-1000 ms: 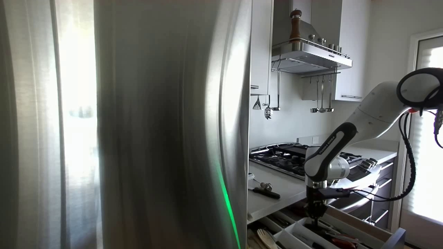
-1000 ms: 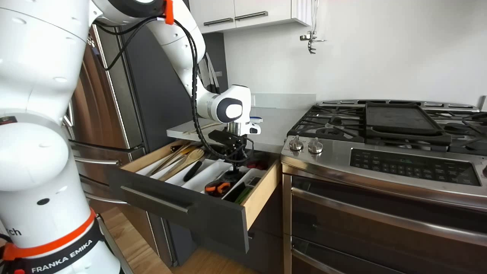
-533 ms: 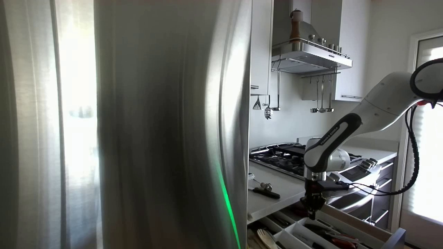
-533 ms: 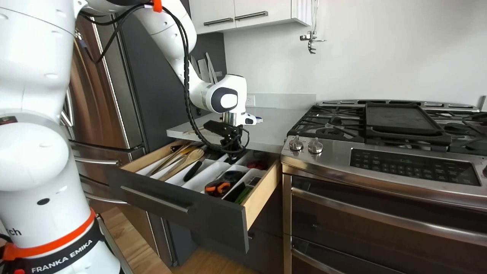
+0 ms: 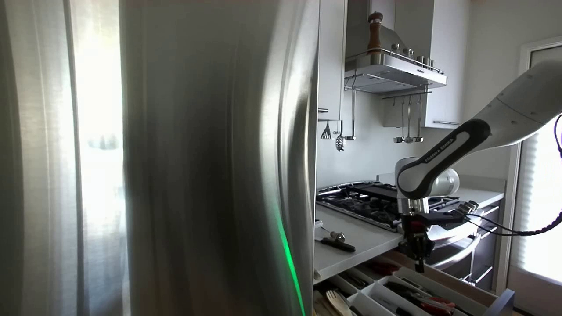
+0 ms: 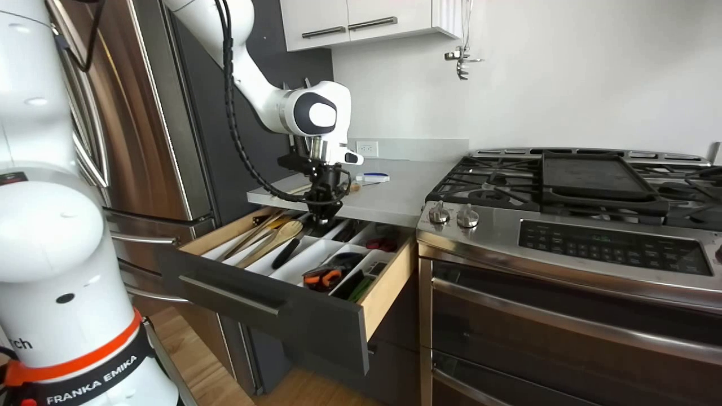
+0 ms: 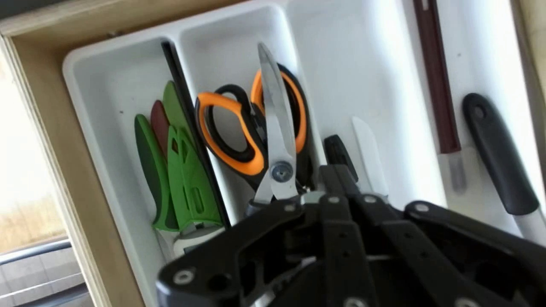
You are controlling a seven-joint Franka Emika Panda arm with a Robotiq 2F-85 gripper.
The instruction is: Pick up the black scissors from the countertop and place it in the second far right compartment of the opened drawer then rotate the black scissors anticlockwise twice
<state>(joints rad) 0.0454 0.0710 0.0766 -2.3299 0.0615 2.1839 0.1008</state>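
Observation:
The black scissors (image 7: 277, 128) lie in the second far right compartment (image 7: 230, 51) of the opened drawer (image 6: 389, 290), silver blades over an orange-handled pair. Their dark handles (image 6: 348, 260) show in an exterior view; in the wrist view my gripper (image 7: 339, 170) covers most of them. My gripper hangs above the drawer in both exterior views (image 5: 420, 265), apart from the scissors. Its fingertips meet with nothing between them. The pale countertop (image 6: 400, 194) runs behind the drawer.
Orange-handled scissors (image 7: 230, 132) share the compartment. Green-handled tools (image 7: 187, 179) fill the slot beside it. Wooden spoons (image 6: 276, 242) lie at the drawer's far side. A black-handled tool (image 5: 338, 244) rests on the countertop. The gas hob (image 6: 491, 189) and fridge (image 5: 197, 153) flank the drawer.
My gripper, low in the scissors' compartment a second ago, has risen out of the drawer and shifted sideways, staying shut. The scissors' handles have come into sight and stay in the compartment.

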